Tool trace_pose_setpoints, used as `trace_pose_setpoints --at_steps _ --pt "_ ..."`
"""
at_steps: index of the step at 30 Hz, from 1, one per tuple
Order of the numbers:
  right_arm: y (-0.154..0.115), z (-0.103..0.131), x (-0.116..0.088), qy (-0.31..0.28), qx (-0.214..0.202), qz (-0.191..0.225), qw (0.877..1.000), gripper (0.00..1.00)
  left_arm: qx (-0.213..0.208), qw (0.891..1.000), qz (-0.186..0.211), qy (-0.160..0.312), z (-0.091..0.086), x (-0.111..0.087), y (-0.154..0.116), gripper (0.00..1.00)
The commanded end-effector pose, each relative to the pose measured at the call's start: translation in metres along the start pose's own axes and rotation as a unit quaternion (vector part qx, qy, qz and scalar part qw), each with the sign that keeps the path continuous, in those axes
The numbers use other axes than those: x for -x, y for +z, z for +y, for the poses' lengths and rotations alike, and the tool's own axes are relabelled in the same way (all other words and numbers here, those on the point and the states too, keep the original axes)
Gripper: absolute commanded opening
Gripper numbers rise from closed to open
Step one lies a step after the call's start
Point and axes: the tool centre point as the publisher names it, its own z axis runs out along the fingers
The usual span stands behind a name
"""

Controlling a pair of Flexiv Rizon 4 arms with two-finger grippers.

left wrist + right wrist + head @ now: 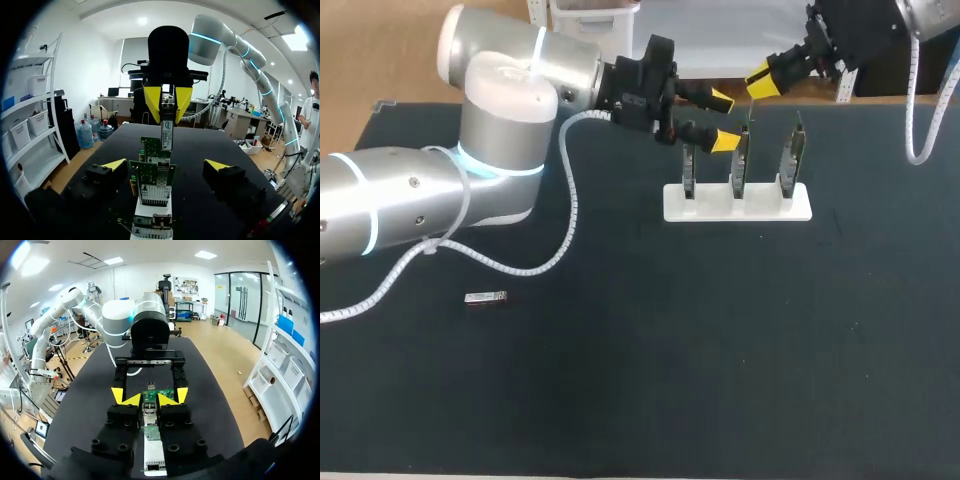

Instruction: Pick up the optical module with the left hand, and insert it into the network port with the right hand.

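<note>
Your left gripper (165, 165): apart, near rack (737, 203).
Your right gripper (167, 103): clamps optical module (167, 135), clear from left wrist only.
Head only: loose module (485, 298), rack's 8 o'clock.

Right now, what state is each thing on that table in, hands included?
Left hand: open, empty.
Right hand: shut on the held module.
Held module: upright, over the circuit boards.
Other module: lying flat on the table, untouched.
Circuit boards: three, standing upright in the white stand.
</note>
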Motion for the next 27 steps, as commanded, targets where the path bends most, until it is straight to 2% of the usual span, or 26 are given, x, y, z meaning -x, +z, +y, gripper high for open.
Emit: trace_pose_setpoints --at_steps 1,9,17,21,27 --pt "0.0 0.003 -0.001 -0.001 -0.004 -0.002 1.0 0.0 -0.005 1.0 0.016 -0.003 0.002 0.0 -0.001 1.0" --pt "-0.001 0.003 -0.001 0.0 -0.006 -0.004 1.0 0.0 -0.011 0.998 0.067 0.016 0.006 -0.007 -0.003 1.0" --pt "-0.003 0.002 -0.002 0.001 -0.009 -0.002 1.0 0.0 -0.013 0.996 0.091 0.02 0.009 -0.012 -0.003 1.0" --pt "-0.003 0.002 -0.002 0.001 -0.011 -0.003 1.0 0.0 -0.017 0.996 0.084 0.014 0.009 -0.012 -0.001 1.0" --pt "-0.003 0.002 -0.002 0.001 -0.011 -0.004 1.0 0.0 -0.016 0.995 0.1 0.024 0.008 -0.013 0.0 1.0"
